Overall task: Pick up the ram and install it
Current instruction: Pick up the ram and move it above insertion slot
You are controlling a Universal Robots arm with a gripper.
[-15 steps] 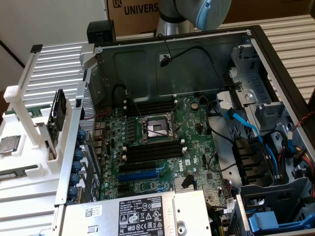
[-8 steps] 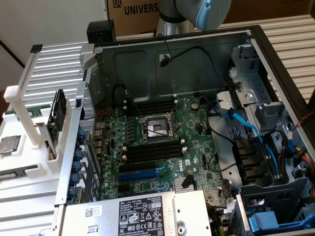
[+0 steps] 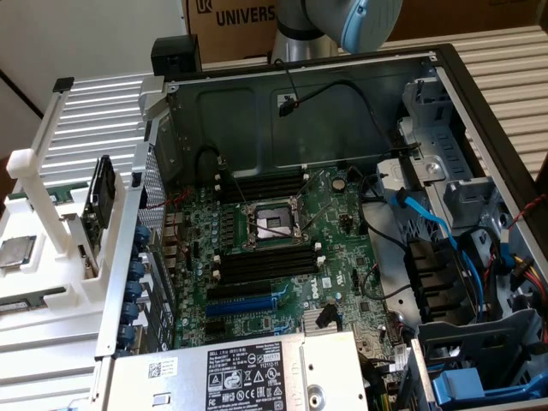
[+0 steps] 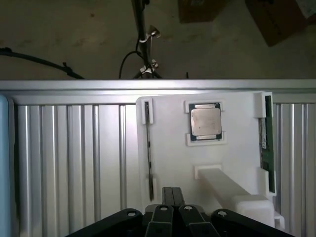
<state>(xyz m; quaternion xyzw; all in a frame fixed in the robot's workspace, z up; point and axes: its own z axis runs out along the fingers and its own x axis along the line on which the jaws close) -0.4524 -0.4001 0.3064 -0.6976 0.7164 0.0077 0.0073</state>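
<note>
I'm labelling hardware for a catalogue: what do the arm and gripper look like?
The arm is a rounded silver-grey joint with a light-blue cap. The gripper is black: two slim fingers on angular linkage bars with round grey pins.

cardboard box [image 3: 248, 26] | print "UNIVERS", rest hidden | power supply label [image 3: 244, 372] | print too small to read

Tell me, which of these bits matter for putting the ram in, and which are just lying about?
For the job:
- ram, standing in the white holder
- memory slots
- gripper, shut and empty

Just lying about:
- processor chip
- blue slot
- blue cables
- cardboard box
</note>
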